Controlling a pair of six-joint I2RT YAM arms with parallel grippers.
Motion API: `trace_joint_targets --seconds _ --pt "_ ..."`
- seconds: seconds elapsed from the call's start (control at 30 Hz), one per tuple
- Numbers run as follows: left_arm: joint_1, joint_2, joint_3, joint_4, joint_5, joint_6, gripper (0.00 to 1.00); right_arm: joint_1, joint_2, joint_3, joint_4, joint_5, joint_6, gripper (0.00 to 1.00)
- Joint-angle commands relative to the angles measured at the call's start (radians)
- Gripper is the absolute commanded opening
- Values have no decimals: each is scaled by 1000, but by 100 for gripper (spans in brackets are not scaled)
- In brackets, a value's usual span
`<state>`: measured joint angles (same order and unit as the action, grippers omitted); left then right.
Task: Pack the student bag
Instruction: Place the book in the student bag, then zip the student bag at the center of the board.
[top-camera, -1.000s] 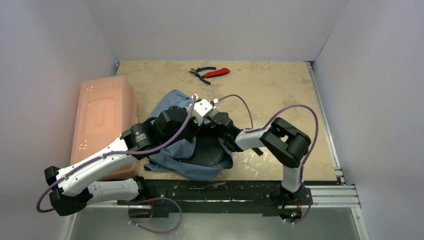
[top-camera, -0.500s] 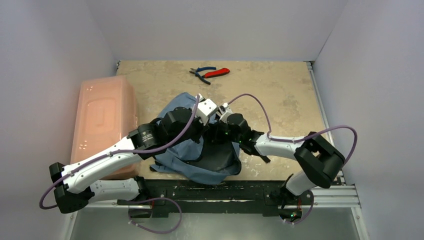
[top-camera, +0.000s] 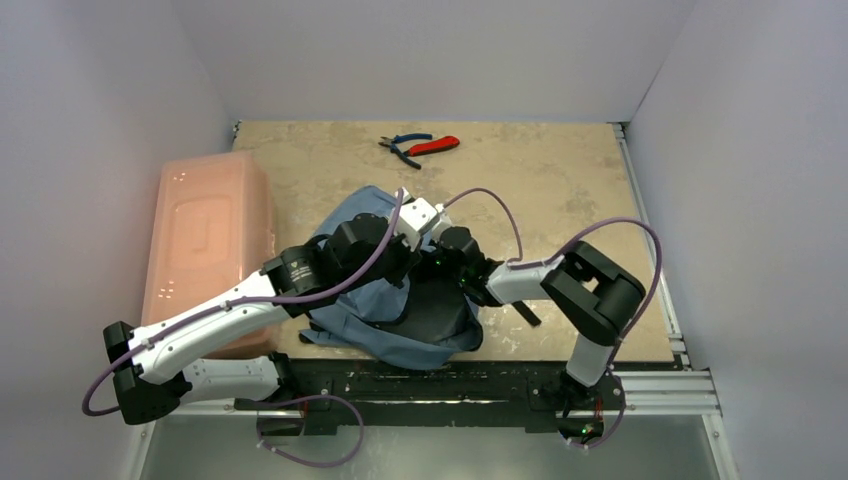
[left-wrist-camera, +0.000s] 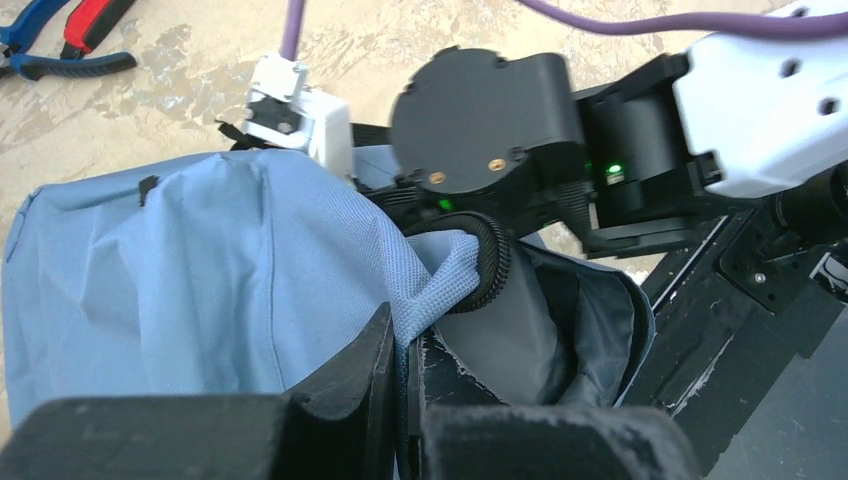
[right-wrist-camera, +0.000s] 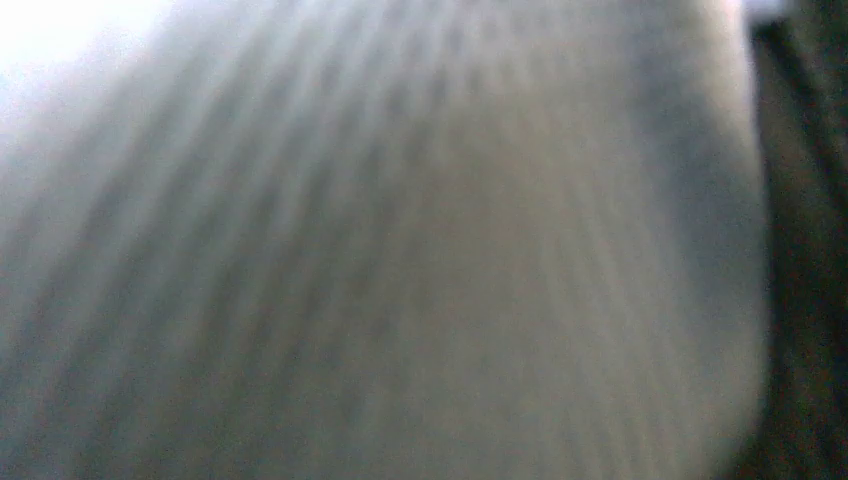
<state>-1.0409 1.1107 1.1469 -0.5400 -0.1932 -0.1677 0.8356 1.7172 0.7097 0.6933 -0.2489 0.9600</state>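
Observation:
The student bag (top-camera: 355, 322) lies crumpled on the table's near middle, its dark-lined mouth (left-wrist-camera: 560, 330) gaping. My left gripper (left-wrist-camera: 405, 345) is shut on the grey-blue fabric at the zip edge and holds that edge up. The right arm's wrist (left-wrist-camera: 490, 120) hangs at the bag's mouth just beyond my left fingers. The right gripper (top-camera: 445, 262) reaches down into the opening, so its fingertips are hidden. The right wrist view holds only blurred pale fabric, very close. Whether the right gripper holds anything does not show.
A translucent pink plastic box (top-camera: 205, 240) stands along the left edge, beside the left arm. Pliers with red and blue handles (top-camera: 420, 147) lie at the far middle of the table. The black rail (top-camera: 430, 380) runs right under the bag's near side.
The right arm stretched out to the right, then folded its elbow back in, with its gripper staying at the bag's mouth. The bag slid slightly right. The left grip held.

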Motion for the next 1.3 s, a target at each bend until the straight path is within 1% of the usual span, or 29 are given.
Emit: trace_joint_targets --seconds 0.0,0.07,0.17,0.2,0.27,0.37,0.4,0.43,0.53,0.57,0.63,0.7,0.73,0.8,0.87,0.93,0.97,1.03,1.13,1.2,1.27 --pt "-1 -21 -6 81 23 -47 0 2 52 130 158 103 -54 3" --pt "-1 -17 -24 102 23 -80 0 2 14 120 98 114 -81 4" --pt "3 8 -39 124 25 -129 0 -2 -109 36 -63 134 -118 12" --pt "6 24 -37 125 22 -145 0 -5 -164 6 -135 137 -135 17" --pt "16 56 -27 124 16 -172 0 -6 -292 -51 -316 169 -172 24" --pt "38 121 -6 129 12 -210 0 -6 -495 -147 -532 187 -159 35" --pt "47 142 1 131 16 -221 0 -5 -575 -173 -618 217 -149 38" --pt "58 162 11 132 21 -235 0 -6 -654 -202 -702 236 -139 40" --pt "91 219 34 139 58 -276 0 -7 -881 -216 -937 340 -100 46" --pt "100 236 37 145 76 -292 0 -7 -947 -199 -1008 378 -109 49" --pt "119 262 41 150 115 -313 0 -7 -1034 -149 -1095 420 -157 53" --pt "136 275 40 151 159 -323 0 -6 -1051 -84 -1108 431 -276 57" --pt "145 277 39 147 180 -328 4 -6 -1042 -47 -1114 422 -315 59" --pt "160 262 21 139 218 -330 23 -6 -1010 13 -1096 376 -404 59" --pt "164 212 -24 145 220 -331 40 -3 -967 64 -1058 294 -478 59" --pt "165 134 -82 152 206 -328 52 3 -907 105 -1020 202 -525 58" --pt "165 93 -105 147 198 -327 57 12 -879 122 -1005 167 -541 57" --pt "165 -4 -141 113 151 -323 61 75 -851 147 -970 161 -558 55" --pt "166 -131 -164 5 49 -328 65 149 -827 179 -927 149 -571 55" --pt "166 -209 -179 -71 -34 -343 69 196 -772 220 -929 151 -577 54" --pt "166 -278 -191 -142 -102 -362 73 247 -737 275 -999 253 -585 54"
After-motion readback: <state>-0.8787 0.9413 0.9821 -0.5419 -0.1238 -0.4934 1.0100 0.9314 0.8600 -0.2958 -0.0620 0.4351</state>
